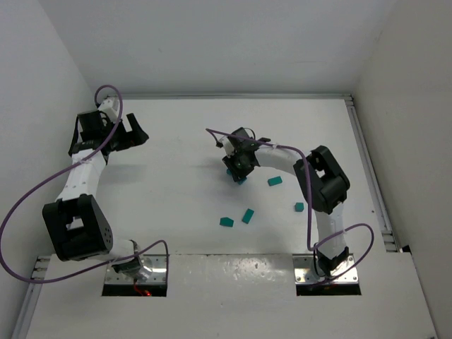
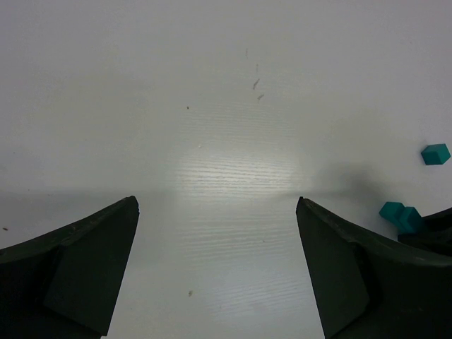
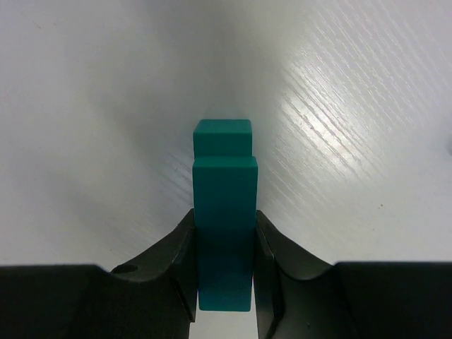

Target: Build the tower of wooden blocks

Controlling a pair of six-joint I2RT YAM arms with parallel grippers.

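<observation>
Inside right gripper (image 3: 224,219) — wood block (image 3: 224,187), pinched.

All the pieces are teal-green wood. The held bar (image 3: 224,233) is clamped on its long sides between the right fingers (image 3: 176,261), with its length running away from the wrist camera. Just past its far end sits a second block (image 3: 222,135), slightly narrower and in line with it; whether the two touch cannot be told. From above, this pair shows only as a teal patch around mid-counter (image 1: 176,198).

Four more lie loose and flat, closer to the near edge. They are a short bar (image 1: 275,181), a small cube (image 1: 299,207) to its right, a tilted block (image 1: 248,215), and the leftmost block (image 1: 226,222) near it but apart.
</observation>
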